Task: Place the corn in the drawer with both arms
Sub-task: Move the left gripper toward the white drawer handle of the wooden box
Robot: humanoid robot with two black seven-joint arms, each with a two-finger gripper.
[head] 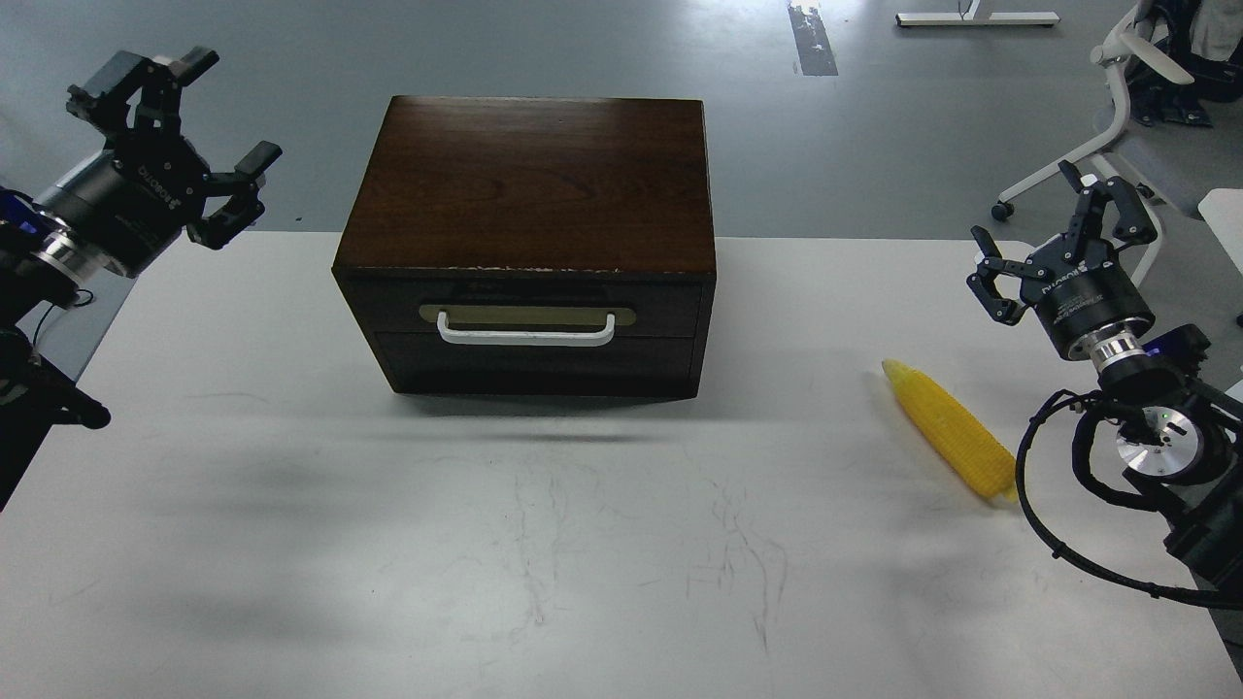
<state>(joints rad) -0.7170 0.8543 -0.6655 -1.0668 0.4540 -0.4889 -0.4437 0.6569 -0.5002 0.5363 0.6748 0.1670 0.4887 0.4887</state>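
Lying on the white table (291, 544) at my right side, the corn (950, 430) is showing a bright yellow body, long and tapered, with its pointed tip turned toward the far left and its thick end near the cable of my right arm. It is resting well apart from the box (529, 184), touching nothing else. The drawer (537, 309) is sitting closed in the dark brown box, its white handle (525, 333) lying across a brass plate. I am holding my right claw (1064, 233) above the table with fingers spread, gripping nothing. My left claw (180, 121) is hovering beside the box, also spread and empty.
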